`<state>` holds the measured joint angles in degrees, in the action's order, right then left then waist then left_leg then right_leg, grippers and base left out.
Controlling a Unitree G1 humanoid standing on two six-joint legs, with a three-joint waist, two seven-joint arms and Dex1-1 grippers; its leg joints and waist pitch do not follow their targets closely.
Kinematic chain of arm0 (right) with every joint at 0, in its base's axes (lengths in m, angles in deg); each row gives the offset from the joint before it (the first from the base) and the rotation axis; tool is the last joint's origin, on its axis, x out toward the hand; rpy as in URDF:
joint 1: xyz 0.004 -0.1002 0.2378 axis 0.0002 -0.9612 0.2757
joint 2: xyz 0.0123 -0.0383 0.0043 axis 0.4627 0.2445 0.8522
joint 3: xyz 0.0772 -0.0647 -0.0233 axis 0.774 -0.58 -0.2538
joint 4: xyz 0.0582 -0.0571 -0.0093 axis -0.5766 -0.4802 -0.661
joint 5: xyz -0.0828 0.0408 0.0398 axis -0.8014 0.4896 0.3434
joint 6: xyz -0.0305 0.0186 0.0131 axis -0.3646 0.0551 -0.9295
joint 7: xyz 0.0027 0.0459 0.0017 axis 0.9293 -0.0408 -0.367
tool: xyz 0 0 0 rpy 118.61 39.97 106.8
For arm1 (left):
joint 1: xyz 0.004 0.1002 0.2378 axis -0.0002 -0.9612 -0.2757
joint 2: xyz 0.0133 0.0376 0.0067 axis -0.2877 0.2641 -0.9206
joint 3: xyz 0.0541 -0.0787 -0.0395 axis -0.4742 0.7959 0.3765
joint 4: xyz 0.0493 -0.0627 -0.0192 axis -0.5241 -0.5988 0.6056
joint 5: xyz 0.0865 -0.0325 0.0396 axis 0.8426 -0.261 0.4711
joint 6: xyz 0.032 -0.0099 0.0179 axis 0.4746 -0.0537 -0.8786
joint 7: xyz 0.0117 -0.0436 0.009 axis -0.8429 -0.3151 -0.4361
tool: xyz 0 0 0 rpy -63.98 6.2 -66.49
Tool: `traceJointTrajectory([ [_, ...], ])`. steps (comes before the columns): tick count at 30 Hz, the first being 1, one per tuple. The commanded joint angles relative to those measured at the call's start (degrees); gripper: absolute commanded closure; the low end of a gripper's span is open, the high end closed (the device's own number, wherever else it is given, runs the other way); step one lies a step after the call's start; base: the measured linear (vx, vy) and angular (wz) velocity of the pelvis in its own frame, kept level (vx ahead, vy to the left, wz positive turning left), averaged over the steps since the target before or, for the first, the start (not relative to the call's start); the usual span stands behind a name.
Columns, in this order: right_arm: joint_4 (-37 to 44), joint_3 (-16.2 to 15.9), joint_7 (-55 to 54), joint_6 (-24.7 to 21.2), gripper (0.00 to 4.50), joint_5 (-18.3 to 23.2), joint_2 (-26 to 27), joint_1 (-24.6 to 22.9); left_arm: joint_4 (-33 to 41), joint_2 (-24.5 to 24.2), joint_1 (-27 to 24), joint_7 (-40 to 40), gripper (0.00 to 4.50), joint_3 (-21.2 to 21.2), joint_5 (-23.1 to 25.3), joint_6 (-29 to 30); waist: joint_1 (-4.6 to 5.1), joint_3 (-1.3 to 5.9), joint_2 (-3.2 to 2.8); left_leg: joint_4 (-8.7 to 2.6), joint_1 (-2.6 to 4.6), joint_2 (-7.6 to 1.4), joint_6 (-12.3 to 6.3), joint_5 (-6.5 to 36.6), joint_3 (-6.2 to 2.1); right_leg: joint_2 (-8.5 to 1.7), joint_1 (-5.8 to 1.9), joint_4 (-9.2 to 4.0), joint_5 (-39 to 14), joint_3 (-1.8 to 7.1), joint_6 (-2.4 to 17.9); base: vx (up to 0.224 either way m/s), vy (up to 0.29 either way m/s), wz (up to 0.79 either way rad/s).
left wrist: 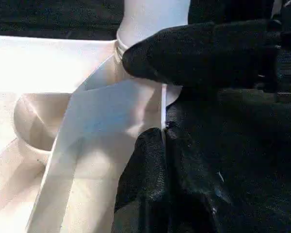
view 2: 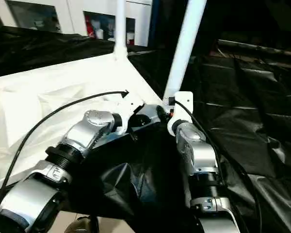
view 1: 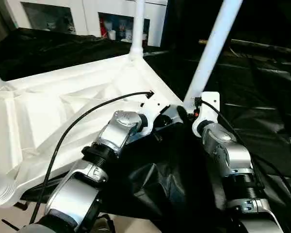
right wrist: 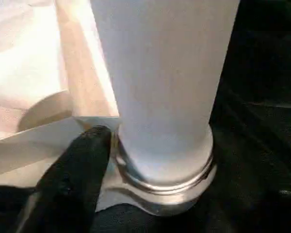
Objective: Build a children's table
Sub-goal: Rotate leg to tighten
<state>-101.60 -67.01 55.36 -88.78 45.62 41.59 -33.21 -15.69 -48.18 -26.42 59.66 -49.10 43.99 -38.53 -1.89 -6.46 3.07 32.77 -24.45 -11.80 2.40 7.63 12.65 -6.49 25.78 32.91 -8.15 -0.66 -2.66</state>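
The white tabletop (view 1: 63, 107) lies upside down, ribbed underside up, on black sheeting. One white leg (view 1: 137, 24) stands in the far corner socket. A second leg (view 1: 211, 48) rises tilted from the near right corner, its base seated in the round socket (right wrist: 165, 182). My right gripper (view 1: 186, 112) is at that leg's base, partly open, and one black finger (right wrist: 72, 179) rests against the socket's collar. My left gripper (view 1: 160, 115) is beside it at the same corner, its fingers (left wrist: 145, 184) pinching the tabletop's thin rim (left wrist: 163, 111).
Black sheeting (view 1: 262, 87) covers the surface around and beyond the tabletop. A white cabinet (view 1: 87, 14) with glass doors stands at the back. Ribbed white leg ends (view 1: 0, 187) show at the tabletop's left corners. A black cable (view 1: 72, 126) arcs over my left forearm.
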Motion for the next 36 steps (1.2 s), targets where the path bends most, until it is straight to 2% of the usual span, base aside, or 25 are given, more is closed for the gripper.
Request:
traceJointTrajectory([
  [1,3.0,-2.6,5.9,0.3,0.71,1.5,-1.8,-0.5,0.3,-0.1,0.0,2.9,4.5,-1.7,0.1,-1.6,-0.03,4.07,0.47,-4.29,2.34,-0.39,0.9,22.5,-1.12,-0.25,-1.72,-4.6,-23.7,0.12,5.5,0.0,0.0,0.0],
  [2,3.0,-2.6,5.9,0.3,0.67,1.5,-1.8,-0.5,0.3,-0.1,0.0,2.9,4.5,-1.7,0.1,-1.6,-0.01,4.1,0.51,-4.18,2.25,-0.4,0.55,21.9,-0.98,-0.25,-1.73,-4.45,-22.7,0.26,5.8,0.0,0.0,0.0],
  [3,4.3,-3.1,8.2,-0.2,0.61,1.4,-3.8,-1.0,0.9,-0.8,-0.4,4.6,4.5,-2.1,0.1,-1.6,-0.11,4.15,0.64,-4.14,2.2,-0.42,0.28,20.7,-0.94,-0.28,-1.93,-4.28,-21.5,0.27,6.3,0.0,0.0,0.0],
  [4,5.7,-3.7,10.9,-0.7,0.49,1.4,-6.0,-1.6,1.5,-1.6,-0.8,6.0,4.5,-2.4,0.1,-2.0,-0.25,4.15,0.52,-4.18,2.21,-0.48,0.14,20.1,-0.99,-0.24,-2.06,-4.19,-20.8,0.25,6.5,0.0,0.0,0.0],
  [6,8.2,-4.9,15.9,-1.7,0.3,1.6,-10.0,-2.7,2.6,-3.0,-1.4,8.7,4.5,-2.8,-0.2,-2.2,-0.41,4.28,0.57,-3.94,2.18,-0.54,-0.95,17.8,-0.73,-0.16,-2.25,-3.76,-16.9,0.39,7.4,0.0,0.0,0.0],
  [7,9.0,-5.2,17.5,-2.0,0.28,1.6,-11.2,-3.1,3.0,-3.4,-1.7,9.7,4.5,-3.0,-0.3,-2.3,-0.37,4.35,0.69,-3.84,1.92,-0.49,-1.73,16.4,-0.74,-0.12,-2.57,-3.47,-15.2,0.29,8.2,0.0,0.0,0.0],
  [8,10.7,-6.1,20.9,-2.2,0.22,1.8,-14.0,-4.0,3.8,-4.4,-2.2,12.0,4.5,-3.3,-0.7,-3.2,-0.38,4.36,0.7,-3.71,1.95,-0.51,-2.09,15.7,-0.62,-0.17,-2.52,-3.42,-14.6,0.35,8.5,0.0,0.0,0.0],
  [9,12.5,-6.9,24.4,-2.7,0.11,2.3,-16.9,-4.9,5.0,-5.6,-2.8,14.6,4.5,-3.6,-1.3,-3.2,-0.72,4.39,0.7,-3.49,2.13,-0.64,-3.2,14.1,-0.51,-0.28,-2.69,-3.21,-12.7,0.41,9.5,0.0,0.0,0.0],
  [10,15.3,-8.0,29.9,-2.9,0.11,2.9,-21.7,-6.5,7.8,-7.7,-4.3,19.8,4.5,-4.4,-2.5,-5.1,-0.86,4.37,0.72,-3.33,2.12,-0.61,-3.92,12.8,-0.37,-0.26,-2.67,-3.07,-11.5,0.46,10.5,0.051,-0.012,0.02],
  [11,16.2,-8.2,31.7,-2.8,0.11,3.0,-23.4,-7.0,9.4,-8.6,-5.0,22.2,4.5,-4.7,-3.4,-5.2,-1.1,4.47,0.73,-3.34,2.06,-0.71,-4.15,12.1,-0.55,-0.25,-3.05,-2.81,-10.6,0.36,10.8,0.079,-0.017,0.01],
  [12,16.9,-8.1,32.9,-2.5,0.11,3.0,-24.7,-7.4,11.1,-9.4,-5.7,24.2,4.5,-4.8,-4.4,-4.6,-1.39,4.43,0.67,-3.22,2.14,-0.81,-4.82,10.2,-0.37,-0.23,-3.05,-2.41,-7.7,0.49,11.8,0.054,-0.01,0.0],
  [14,17.5,-7.8,33.9,-2.3,0.11,3.4,-25.8,-7.8,13.0,-10.3,-6.4,26.4,4.5,-5.0,-5.5,-3.5,-1.28,4.4,0.62,-3.2,2.08,-0.78,-5.29,9.3,-0.29,-0.16,-2.99,-2.23,-6.3,0.48,12.9,0.0,0.0,0.0],
  [15,18.0,-7.3,35.5,-3.0,0.11,4.6,-26.7,-8.0,14.5,-11.2,-6.9,27.9,4.5,-5.6,-5.8,-2.4,-1.31,4.41,0.45,-3.11,2.32,-0.79,-5.46,9.9,-0.18,-0.04,-2.78,-2.19,-6.3,0.48,13.6,0.0,0.0,0.0],
  [17,18.4,-7.6,37.6,-3.4,0.11,5.2,-27.8,-8.5,15.1,-11.8,-7.2,28.6,4.5,-5.9,-5.6,-2.2,-1.36,4.31,0.49,-3.17,2.5,-0.91,-5.05,11.4,-0.15,-0.11,-2.7,-2.43,-8.5,0.5,13.8,0.0,0.0,0.0],
  [20,20.0,-9.2,41.3,-3.9,0.11,6.2,-29.9,-9.7,14.8,-12.0,-7.3,28.3,4.5,-5.6,-5.4,-2.6,-1.69,4.08,0.54,-3.38,2.7,-1.08,-3.95,13.6,-0.18,-0.16,-2.61,-2.74,-11.4,0.6,12.9,0.0,0.0,0.0],
  [23,21.1,-10.1,43.1,-4.2,0.11,7.1,-30.9,-10.5,15.7,-12.5,-7.6,28.7,4.5,-5.6,-5.6,-2.2,-1.51,3.97,0.64,-3.6,2.44,-0.98,-2.87,16.2,-0.41,-0.36,-2.53,-3.13,-16.0,0.56,11.3,0.0,0.0,0.0],
  [26,21.0,-10.0,43.5,-4.0,0.11,6.9,-30.7,-10.5,15.7,-12.6,-7.6,28.8,4.5,-5.5,-5.6,-2.1,-1.46,3.99,0.65,-3.63,2.39,-0.96,-2.28,16.8,-0.49,-0.4,-2.4,-3.29,-17.4,0.56,10.5,0.0,0.0,0.0],
  [30,20.3,-9.9,44.0,-3.7,0.11,7.2,-30.4,-10.5,15.8,-12.7,-7.5,28.8,4.5,-5.4,-5.5,-2.0,-1.51,4.17,0.57,-3.55,2.38,-0.93,-2.23,15.6,-0.51,-0.32,-2.45,-3.09,-15.9,0.52,10.7,0.0,0.0,0.0],
  [32,20.0,-9.6,43.9,-3.5,0.44,7.7,-30.0,-10.4,15.9,-12.8,-7.6,28.9,4.5,-5.4,-5.6,-2.0,-1.53,4.27,0.47,-3.45,2.41,-0.91,-2.55,14.6,-0.46,-0.24,-2.51,-2.88,-13.8,0.51,11.4,0.0,0.0,0.0],
  [35,19.7,-9.7,43.7,-3.2,0.56,7.7,-29.8,-10.4,16.2,-13.0,-7.7,28.9,4.5,-5.5,-5.7,-1.8,-1.58,4.39,0.44,-3.29,2.43,-0.88,-3.21,13.3,-0.38,-0.17,-2.61,-2.62,-11.4,0.49,12.3,0.0,0.0,0.0],
  [36,19.3,-9.9,43.7,-2.9,0.81,7.5,-29.7,-10.4,16.1,-13.0,-7.7,28.8,4.5,-5.5,-5.7,-1.9,-1.61,4.38,0.46,-3.26,2.43,-0.89,-3.41,12.9,-0.35,-0.16,-2.65,-2.54,-10.6,0.49,12.5,0.0,0.0,0.0],
])
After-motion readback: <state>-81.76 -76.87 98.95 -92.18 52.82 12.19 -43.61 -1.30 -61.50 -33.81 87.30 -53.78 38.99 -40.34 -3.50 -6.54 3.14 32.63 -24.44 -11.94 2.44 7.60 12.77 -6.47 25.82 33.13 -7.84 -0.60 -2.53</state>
